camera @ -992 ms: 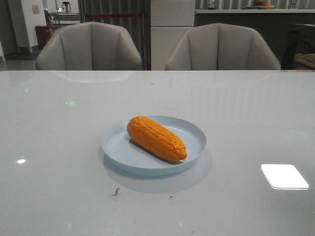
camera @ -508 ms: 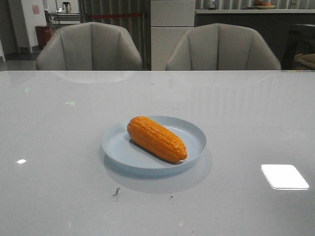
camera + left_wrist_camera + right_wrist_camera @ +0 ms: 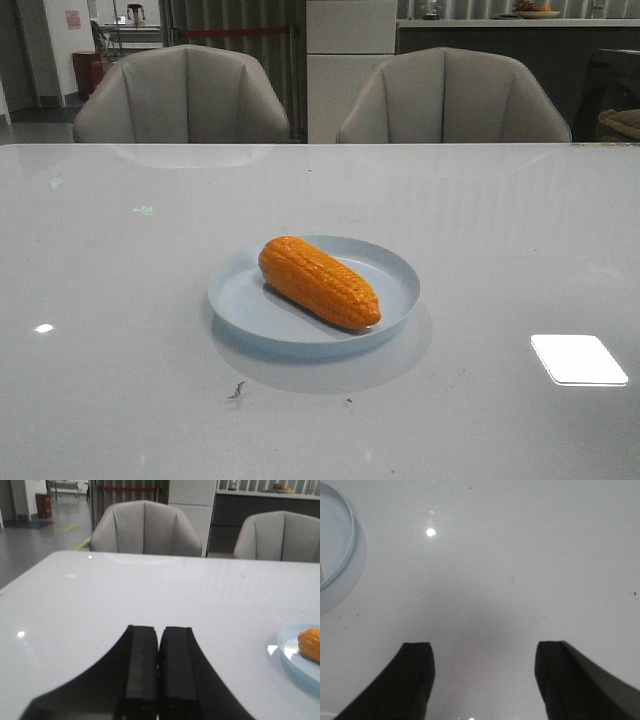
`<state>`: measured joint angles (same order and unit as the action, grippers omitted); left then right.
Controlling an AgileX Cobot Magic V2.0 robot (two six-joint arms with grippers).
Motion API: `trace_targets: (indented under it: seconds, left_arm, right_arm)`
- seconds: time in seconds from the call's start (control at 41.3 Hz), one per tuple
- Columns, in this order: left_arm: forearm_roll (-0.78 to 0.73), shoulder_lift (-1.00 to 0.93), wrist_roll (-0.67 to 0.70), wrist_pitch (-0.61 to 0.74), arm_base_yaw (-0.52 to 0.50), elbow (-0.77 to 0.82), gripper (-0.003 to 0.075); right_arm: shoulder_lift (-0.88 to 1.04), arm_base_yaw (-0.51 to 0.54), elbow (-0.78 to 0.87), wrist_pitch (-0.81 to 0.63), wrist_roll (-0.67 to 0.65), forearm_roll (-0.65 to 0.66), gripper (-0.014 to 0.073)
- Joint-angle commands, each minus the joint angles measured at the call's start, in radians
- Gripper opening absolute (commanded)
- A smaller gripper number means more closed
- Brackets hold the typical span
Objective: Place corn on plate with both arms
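The orange-yellow corn (image 3: 319, 281) lies diagonally on the pale blue plate (image 3: 240, 300) in the middle of the table. Neither arm shows in the front view. In the left wrist view my left gripper (image 3: 160, 628) is shut and empty above bare table, with the plate's edge (image 3: 287, 652) and the corn's end (image 3: 311, 643) off to one side. In the right wrist view my right gripper (image 3: 485, 647) is open and empty over bare table, and the plate's rim (image 3: 347, 540) shows at the corner.
Two grey chairs (image 3: 185, 95) (image 3: 455, 97) stand behind the table's far edge. A bright light reflection (image 3: 578, 359) lies on the glossy tabletop at the right front. Small dark specks (image 3: 236, 390) mark the surface in front of the plate.
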<state>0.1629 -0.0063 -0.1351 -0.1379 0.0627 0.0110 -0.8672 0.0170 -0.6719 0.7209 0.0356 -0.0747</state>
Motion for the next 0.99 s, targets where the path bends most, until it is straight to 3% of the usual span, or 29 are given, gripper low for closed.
trace_targets:
  seconds: [0.0, 0.798, 0.895, 0.968]
  left_arm:
    - [0.014, -0.021, 0.004, 0.025, 0.008, 0.037, 0.0094]
    - [0.014, -0.021, 0.004, 0.023, 0.008, 0.037, 0.0094]
    - [0.014, -0.021, 0.004, 0.023, 0.008, 0.037, 0.0094]
    - [0.014, -0.021, 0.004, 0.023, 0.008, 0.037, 0.0094]
  right_arm:
    - [0.008, 0.008, -0.025, -0.059, 0.009, -0.007, 0.0540]
    - [0.077, 0.003, -0.004, -0.071, 0.009, -0.015, 0.0539]
    - [0.120, 0.003, 0.021, -0.091, 0.009, -0.032, 0.0479]
    - [0.152, 0.003, 0.049, -0.134, 0.009, -0.033, 0.0387]
